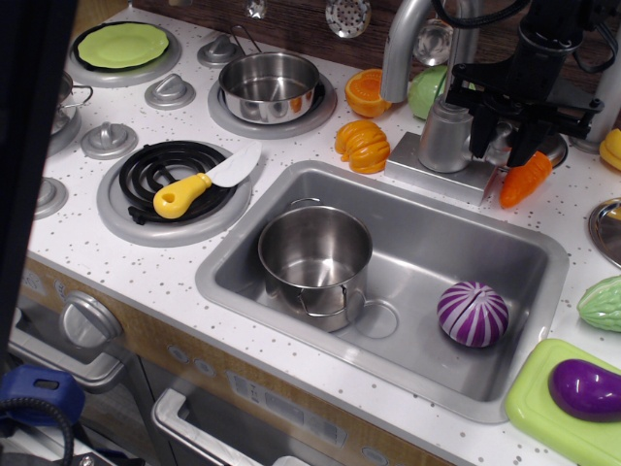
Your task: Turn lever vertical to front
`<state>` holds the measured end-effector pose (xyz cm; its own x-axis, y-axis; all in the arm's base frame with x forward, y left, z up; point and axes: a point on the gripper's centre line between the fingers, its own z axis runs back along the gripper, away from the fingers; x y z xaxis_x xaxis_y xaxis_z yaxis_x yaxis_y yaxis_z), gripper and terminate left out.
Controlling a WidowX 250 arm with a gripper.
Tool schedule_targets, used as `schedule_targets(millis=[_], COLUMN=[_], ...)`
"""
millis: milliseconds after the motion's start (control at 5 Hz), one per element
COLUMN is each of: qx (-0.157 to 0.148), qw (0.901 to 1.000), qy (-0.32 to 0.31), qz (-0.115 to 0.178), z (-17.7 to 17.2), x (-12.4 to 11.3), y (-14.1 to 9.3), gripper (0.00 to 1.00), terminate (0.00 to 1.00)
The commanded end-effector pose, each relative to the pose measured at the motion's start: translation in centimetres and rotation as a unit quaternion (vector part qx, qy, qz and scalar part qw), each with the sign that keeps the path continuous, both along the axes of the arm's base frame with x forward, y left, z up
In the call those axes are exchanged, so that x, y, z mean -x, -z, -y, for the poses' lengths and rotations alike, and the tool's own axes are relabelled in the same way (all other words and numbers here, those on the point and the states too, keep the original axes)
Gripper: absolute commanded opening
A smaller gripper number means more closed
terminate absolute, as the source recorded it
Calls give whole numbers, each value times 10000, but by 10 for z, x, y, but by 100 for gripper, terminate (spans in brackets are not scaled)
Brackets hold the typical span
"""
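The grey tap base stands behind the sink, under the tall curved spout. The lever is a short silver stub on the right side of the base, and only a sliver of it shows. My black gripper hangs over it from above. One finger stands on its left and the other on its right, with a gap between them. The jaws look open around the lever, and I cannot tell if they touch it.
An orange toy carrot lies just right of the gripper. Orange slices and a green fruit sit left of the tap. The sink holds a steel pot and a purple onion. A yellow-handled knife lies on the burner.
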<state>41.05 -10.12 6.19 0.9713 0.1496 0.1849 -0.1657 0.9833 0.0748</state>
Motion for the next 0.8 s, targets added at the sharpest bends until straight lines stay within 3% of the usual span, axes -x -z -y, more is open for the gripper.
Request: schedule_targets(millis=[0, 400, 600], qx=[-122, -145, -177], qw=[9999, 9998, 9997], qy=[91, 139, 135], qz=[27, 54, 67], z=[12, 9, 8], x=[8, 9, 10], y=[2, 7, 9], gripper=[0, 0, 0], terminate=[0, 0, 100])
